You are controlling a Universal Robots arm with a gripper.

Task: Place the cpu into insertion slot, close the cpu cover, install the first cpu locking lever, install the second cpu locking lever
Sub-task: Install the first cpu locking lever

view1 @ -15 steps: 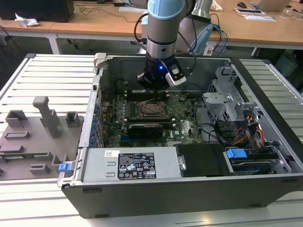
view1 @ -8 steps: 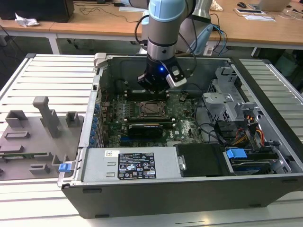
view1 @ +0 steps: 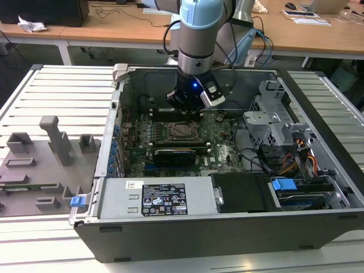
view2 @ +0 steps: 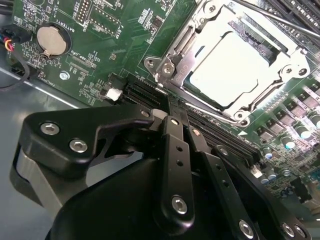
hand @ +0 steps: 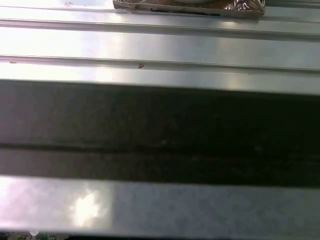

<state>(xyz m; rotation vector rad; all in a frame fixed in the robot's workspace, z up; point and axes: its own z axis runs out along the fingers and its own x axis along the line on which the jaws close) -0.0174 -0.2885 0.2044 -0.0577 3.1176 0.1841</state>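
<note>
The cpu (view2: 227,65), a pale silver square chip, lies flat in the insertion slot (view2: 167,67) on the green motherboard. The silvery cpu cover (view2: 294,61) lies down around the chip, framing its top. A thin metal lever rod (view2: 280,20) runs slantwise past the socket's far side; whether it is latched I cannot tell. My gripper (view2: 181,124) has its black fingers pressed together with nothing between them, their tips close to one corner of the socket. In the exterior view the gripper (view1: 186,111) hangs just behind the insertion slot (view1: 182,131), inside the open computer case.
A coin battery (view2: 51,40) and a long black expansion slot (view2: 220,135) lie near the fingers. A black card (view1: 173,154), the power supply (view1: 153,196), a drive cage (view1: 273,122) and loose cables crowd the case. A grey fixture tray (view1: 40,165) sits at the exterior view's left.
</note>
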